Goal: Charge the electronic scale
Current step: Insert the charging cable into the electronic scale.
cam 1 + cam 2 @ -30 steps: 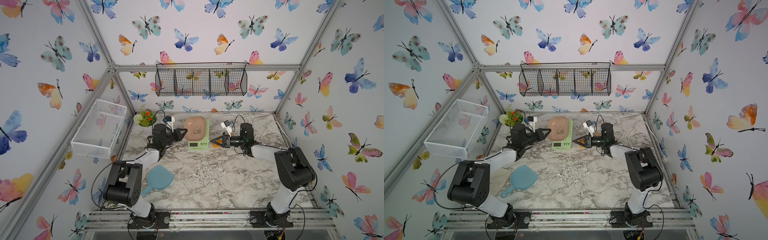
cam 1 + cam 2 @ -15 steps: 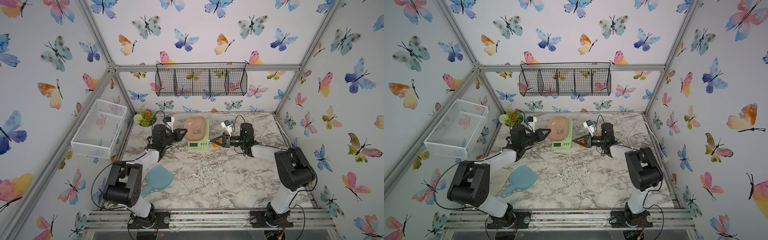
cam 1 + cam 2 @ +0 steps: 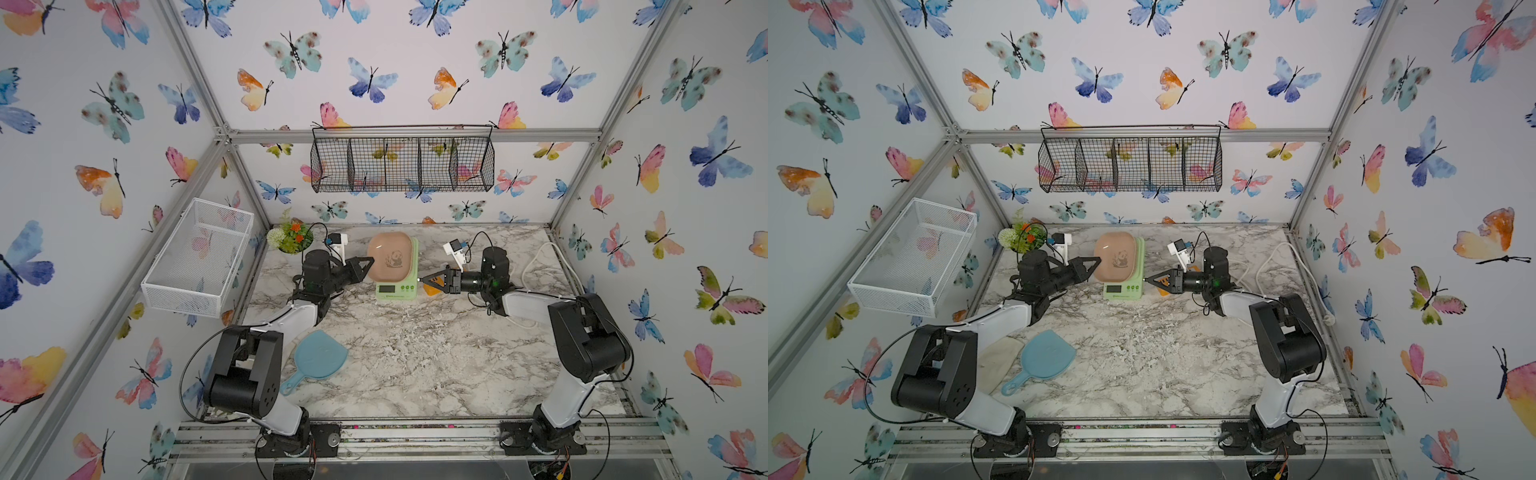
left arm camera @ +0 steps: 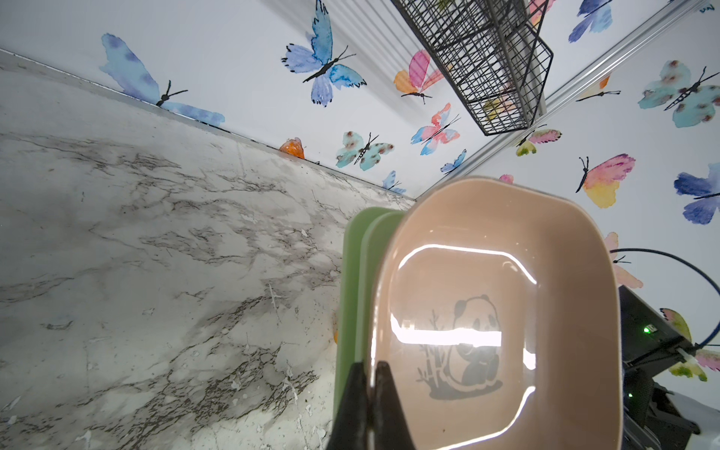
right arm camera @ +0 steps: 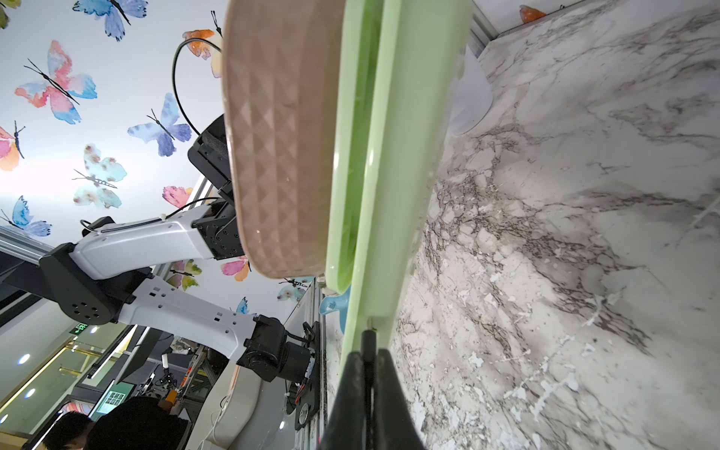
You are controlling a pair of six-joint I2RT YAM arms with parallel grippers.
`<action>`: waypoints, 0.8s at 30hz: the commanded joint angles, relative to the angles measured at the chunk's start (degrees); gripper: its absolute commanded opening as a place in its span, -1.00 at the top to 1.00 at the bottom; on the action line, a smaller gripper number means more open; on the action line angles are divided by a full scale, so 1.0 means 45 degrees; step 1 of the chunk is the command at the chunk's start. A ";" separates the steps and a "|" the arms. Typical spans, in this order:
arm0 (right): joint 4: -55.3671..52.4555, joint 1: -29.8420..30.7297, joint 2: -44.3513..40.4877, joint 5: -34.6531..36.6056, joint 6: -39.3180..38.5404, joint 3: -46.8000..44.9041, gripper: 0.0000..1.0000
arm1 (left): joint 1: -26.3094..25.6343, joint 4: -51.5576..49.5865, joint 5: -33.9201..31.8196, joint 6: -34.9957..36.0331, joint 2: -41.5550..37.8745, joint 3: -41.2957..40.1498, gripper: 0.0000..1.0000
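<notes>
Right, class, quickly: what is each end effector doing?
Left end effector: closed on the bowl rim.
Right end effector: closed on a small dark plug at the electronic scale.

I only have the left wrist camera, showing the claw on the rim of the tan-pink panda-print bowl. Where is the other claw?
Observer: The right claw is low at the side of the light-green square electronic scale that faces its arm.
Operator: Holding anything?
Observer: Yes, shut on a small black plug, clear in its wrist view.
Operator: Plugged in?
Observer: The plug's tip is at the scale's green side edge; seated or not, I cannot tell.
</notes>
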 commanded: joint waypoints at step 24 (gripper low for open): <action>-0.0332 0.0121 0.0113 -0.0128 0.0055 -0.0110 0.96 | -0.0281 0.1806 0.0603 -0.0435 -0.0655 0.0147 1.00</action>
